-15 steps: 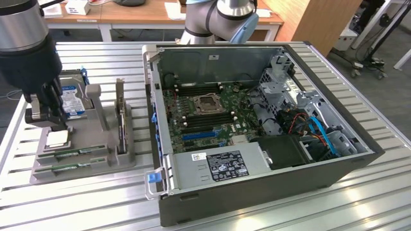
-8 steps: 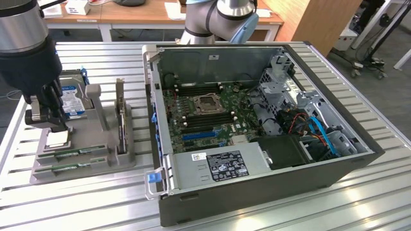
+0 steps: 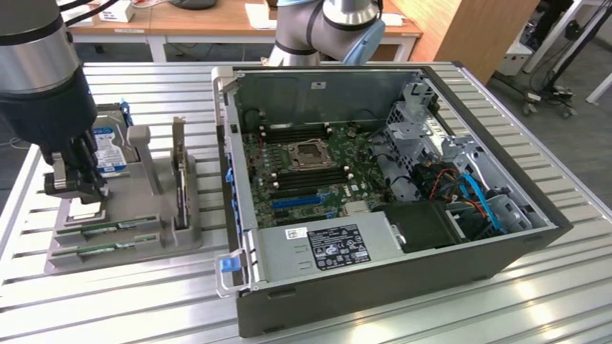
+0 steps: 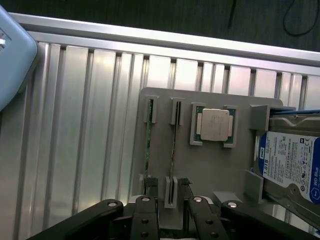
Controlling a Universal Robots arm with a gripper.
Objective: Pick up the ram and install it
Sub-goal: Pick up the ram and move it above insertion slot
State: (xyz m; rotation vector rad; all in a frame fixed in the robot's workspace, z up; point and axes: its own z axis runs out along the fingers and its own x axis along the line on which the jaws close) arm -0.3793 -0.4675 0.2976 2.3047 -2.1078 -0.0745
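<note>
One slatted metal table [image 3: 535,301] carries everything. One open computer case [image 3: 316,308] takes up the exterior view's right side of it, motherboard facing up. My arm [image 3: 39,72] comes down over the table's edge on the exterior view's left, above one grey holder tray [image 4: 215,170] that sits just beside the case.

Counting through the tray: one hard drive [image 4: 292,160] with a blue-white label stands at the far end. One dark expansion card [image 3: 179,168] stands on edge along the side nearest the case. One square processor chip [image 4: 215,124] lies flat in its pocket. Then there are two green sticks, lying parallel in their slots at the tray's near end in the exterior view.

The gripper [image 4: 170,205] is partly open and holds nothing. From the wrist camera, the ram [image 4: 173,145] has one end between the two black fingers [image 4: 145,210], next to the processor chip. The second ram stick [image 4: 148,145] lies just beside it, in line with one finger. That finger doesn't touch it. Both sticks are seated in the tray.
</note>
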